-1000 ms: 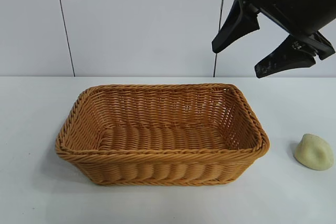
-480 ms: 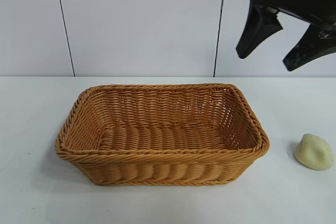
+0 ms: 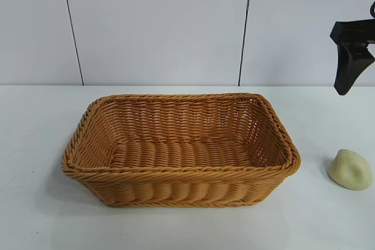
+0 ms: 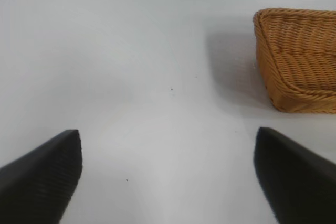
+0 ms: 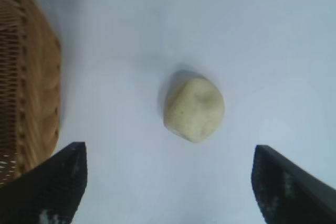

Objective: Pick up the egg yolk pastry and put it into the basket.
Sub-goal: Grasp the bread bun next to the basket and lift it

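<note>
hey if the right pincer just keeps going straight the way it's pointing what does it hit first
Most likely the egg yolk pastry. The right pincer points down, open, and its wrist view shows the pastry between its fingers, on the table beside the basket. Depth is unclear.
</note>
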Robot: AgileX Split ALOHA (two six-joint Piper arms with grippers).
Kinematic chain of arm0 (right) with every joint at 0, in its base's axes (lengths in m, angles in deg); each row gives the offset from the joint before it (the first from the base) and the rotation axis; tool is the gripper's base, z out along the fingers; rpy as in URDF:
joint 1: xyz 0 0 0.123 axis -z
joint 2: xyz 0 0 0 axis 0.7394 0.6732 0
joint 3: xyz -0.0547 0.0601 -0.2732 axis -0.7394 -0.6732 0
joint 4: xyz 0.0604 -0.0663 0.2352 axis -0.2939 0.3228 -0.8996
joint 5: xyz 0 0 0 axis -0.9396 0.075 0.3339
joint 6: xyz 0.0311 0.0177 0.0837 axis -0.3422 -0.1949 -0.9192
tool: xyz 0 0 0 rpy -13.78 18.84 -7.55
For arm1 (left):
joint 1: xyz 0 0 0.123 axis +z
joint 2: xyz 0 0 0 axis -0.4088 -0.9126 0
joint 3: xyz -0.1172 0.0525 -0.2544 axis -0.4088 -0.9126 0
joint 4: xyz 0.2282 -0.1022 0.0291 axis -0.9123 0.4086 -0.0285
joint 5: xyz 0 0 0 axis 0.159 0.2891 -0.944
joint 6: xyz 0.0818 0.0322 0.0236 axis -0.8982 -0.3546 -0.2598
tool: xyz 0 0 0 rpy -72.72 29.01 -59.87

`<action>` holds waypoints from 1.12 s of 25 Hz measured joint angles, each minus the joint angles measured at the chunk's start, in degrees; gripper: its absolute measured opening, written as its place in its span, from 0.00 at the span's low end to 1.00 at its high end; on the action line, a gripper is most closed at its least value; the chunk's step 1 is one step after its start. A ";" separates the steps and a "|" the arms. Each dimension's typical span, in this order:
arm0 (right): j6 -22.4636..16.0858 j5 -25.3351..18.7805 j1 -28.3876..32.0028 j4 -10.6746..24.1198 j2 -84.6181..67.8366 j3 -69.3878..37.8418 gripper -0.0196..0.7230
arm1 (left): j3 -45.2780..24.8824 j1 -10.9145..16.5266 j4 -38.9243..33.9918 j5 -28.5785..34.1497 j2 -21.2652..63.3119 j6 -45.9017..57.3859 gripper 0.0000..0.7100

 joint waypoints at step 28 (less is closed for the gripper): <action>-0.91 2.02 0.10 1.29 5.01 0.29 0.20 | 0.00 0.00 0.00 -0.11 0.00 -0.06 0.91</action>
